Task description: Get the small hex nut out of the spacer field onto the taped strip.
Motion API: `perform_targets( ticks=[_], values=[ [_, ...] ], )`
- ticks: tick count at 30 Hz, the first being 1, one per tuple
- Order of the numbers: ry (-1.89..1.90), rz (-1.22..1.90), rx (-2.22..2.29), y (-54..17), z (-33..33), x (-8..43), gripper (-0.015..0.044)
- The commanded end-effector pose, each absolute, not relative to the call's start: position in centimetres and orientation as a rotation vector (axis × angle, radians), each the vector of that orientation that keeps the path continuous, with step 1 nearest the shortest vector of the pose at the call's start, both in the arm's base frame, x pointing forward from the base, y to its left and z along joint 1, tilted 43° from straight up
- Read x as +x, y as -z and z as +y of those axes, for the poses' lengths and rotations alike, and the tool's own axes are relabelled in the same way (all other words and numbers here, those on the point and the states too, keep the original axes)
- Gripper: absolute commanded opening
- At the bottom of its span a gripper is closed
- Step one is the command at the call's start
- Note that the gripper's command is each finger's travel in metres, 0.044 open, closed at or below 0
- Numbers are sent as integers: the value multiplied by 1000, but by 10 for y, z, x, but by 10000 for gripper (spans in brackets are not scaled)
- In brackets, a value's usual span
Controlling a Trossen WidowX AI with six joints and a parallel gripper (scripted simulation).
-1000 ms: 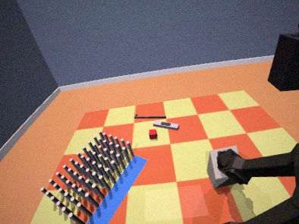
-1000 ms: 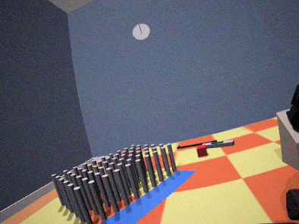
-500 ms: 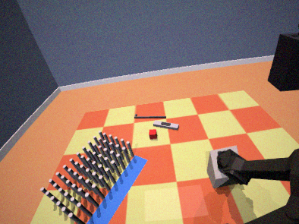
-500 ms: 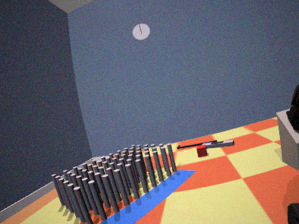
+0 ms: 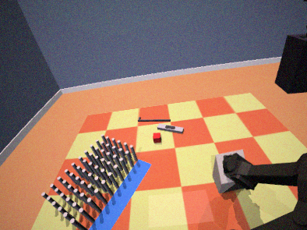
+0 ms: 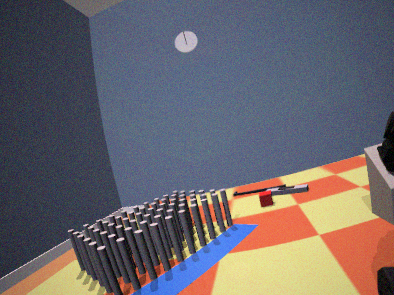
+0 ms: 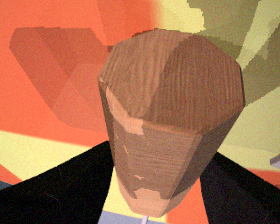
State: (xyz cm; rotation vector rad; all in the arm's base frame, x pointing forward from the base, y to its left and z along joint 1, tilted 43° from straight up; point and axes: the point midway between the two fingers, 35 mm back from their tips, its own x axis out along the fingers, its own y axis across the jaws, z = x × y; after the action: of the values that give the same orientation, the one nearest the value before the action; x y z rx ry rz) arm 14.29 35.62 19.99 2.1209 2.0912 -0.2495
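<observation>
Since a tool must reach between the spacers point(image 5: 94, 202) point(image 6: 186, 229) without the arm crowding them, the gripper point(image 5: 235, 167) point(image 6: 387, 149) point(image 7: 158, 153) is clamped on a wooden handle point(image 7: 170, 100), one finger on each flank, leaving the thin pale shaft point(image 7: 145, 220) beyond it free to do the work. That grip seems meant to keep the bulky fingers back from the spacers. It is taken by the grey block point(image 5: 224, 180) point(image 6: 382, 189), well apart from the spacers; whether the block supports the tool, I cannot tell. The blue strip point(image 5: 128, 190) point(image 6: 215, 259) borders the spacers, presumably so the nut needs only a short drag out. The nut itself cannot be made out, so its place among the spacers is the task's word. Off beyond the strip's far end lie the thin dark rod point(image 5: 156, 120) point(image 6: 253, 191), grey bar point(image 5: 177, 129) point(image 6: 300, 188) and red cube point(image 5: 157, 137) point(image 6: 265, 199), outside the spacers. Lifting the tool clear should come next.
</observation>
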Motion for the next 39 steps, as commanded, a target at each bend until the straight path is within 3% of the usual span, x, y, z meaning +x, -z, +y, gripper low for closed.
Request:
perform_targets(
  ticks=[1, 23, 39],
  values=[
    [246, 2082, 2121, -213, 347, 153, 0],
    [232, 2080, 2121, -320, 247, 166, 0],
    [1, 1893, 2027, -320, 237, 184, 0]
  ],
)
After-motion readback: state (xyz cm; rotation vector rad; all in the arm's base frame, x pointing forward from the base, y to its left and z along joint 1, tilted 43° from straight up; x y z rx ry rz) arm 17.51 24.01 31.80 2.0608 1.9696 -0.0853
